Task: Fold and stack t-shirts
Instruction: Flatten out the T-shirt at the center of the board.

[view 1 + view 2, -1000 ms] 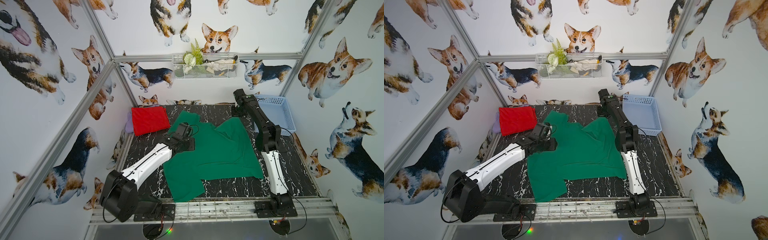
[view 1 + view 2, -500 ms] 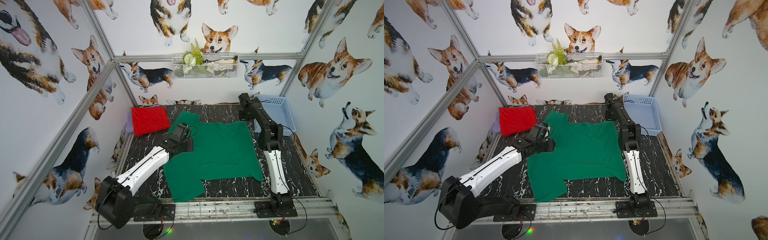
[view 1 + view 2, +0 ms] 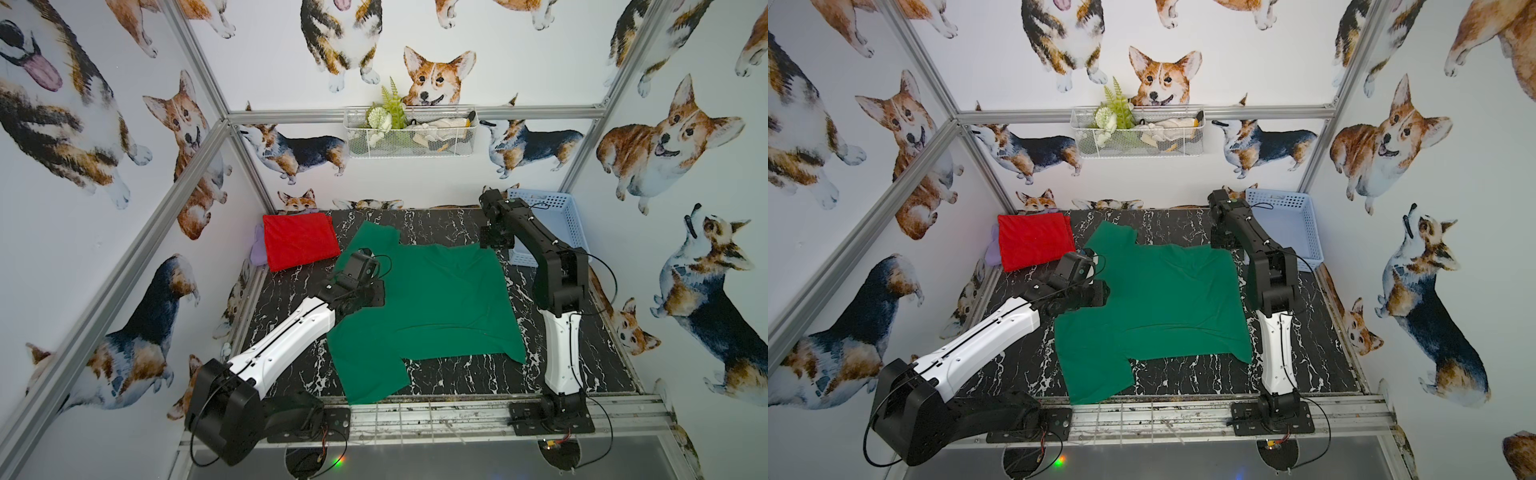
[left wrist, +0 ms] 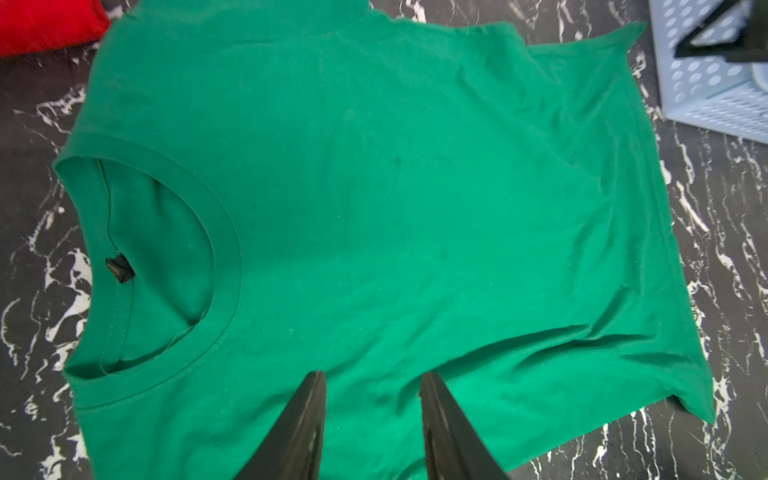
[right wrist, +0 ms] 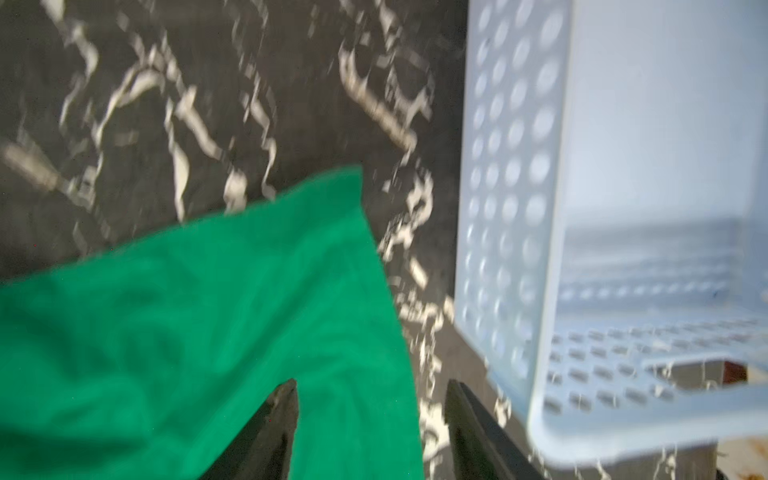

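A green t-shirt lies spread flat on the black marble table, collar to the left. A red t-shirt lies folded at the back left corner. My left gripper hovers over the green shirt's near shoulder beside the collar, jaws apart with only flat cloth under them. My right gripper stands open above the shirt's far right hem corner, one finger over cloth, the other over bare table.
A pale blue perforated basket stands at the back right, close beside my right gripper. A purple cloth pokes out under the red shirt. A wire basket hangs on the back wall. A metal rail runs along the front.
My right gripper pulled the green shirt's bunched right side toward the right, laying it flat, then opened and let go. The left arm shifted only slightly.
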`<state>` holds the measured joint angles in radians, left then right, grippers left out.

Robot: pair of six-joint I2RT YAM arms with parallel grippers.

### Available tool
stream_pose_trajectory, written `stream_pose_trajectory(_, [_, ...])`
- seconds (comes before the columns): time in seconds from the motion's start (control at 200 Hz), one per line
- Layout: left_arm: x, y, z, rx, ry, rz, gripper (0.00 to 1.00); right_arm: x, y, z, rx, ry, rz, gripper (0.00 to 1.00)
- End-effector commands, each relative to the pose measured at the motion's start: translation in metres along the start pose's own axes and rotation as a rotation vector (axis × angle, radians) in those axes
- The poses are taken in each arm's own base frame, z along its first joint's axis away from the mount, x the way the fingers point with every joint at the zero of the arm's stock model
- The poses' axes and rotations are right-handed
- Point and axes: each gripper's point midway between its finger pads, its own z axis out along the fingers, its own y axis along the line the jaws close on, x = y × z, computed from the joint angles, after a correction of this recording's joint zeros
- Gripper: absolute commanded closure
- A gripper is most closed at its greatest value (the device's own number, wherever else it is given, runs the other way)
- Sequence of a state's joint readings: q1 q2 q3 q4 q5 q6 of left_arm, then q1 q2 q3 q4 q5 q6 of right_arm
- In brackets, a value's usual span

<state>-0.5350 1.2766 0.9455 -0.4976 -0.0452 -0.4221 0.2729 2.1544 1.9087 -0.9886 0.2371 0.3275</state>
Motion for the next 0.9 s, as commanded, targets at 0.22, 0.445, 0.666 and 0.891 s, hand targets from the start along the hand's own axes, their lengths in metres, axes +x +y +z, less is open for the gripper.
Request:
stream_pose_trajectory(0.22, [0.024,0.006,0.023,-0.005,0.053,-0.077,0.57,0.134,0.05,-0.016,-0.267,0.068,0.067,0.42])
stream_pose_trajectory(0.445, [0.064,0.008,0.048,0.025,0.133,-0.141,0.57,0.195,0.055,0.002,-0.278,0.131,0.071,0.43])
stream_pose_trajectory(0.666, [0.086,0.018,0.062,-0.014,0.171,-0.178,0.57,0.21,0.056,0.021,-0.279,0.156,0.1,0.43])
stream_pose_trajectory(0.891, [0.09,0.026,0.071,-0.063,0.185,-0.176,0.57,0.214,0.057,0.035,-0.255,0.179,0.082,0.43])
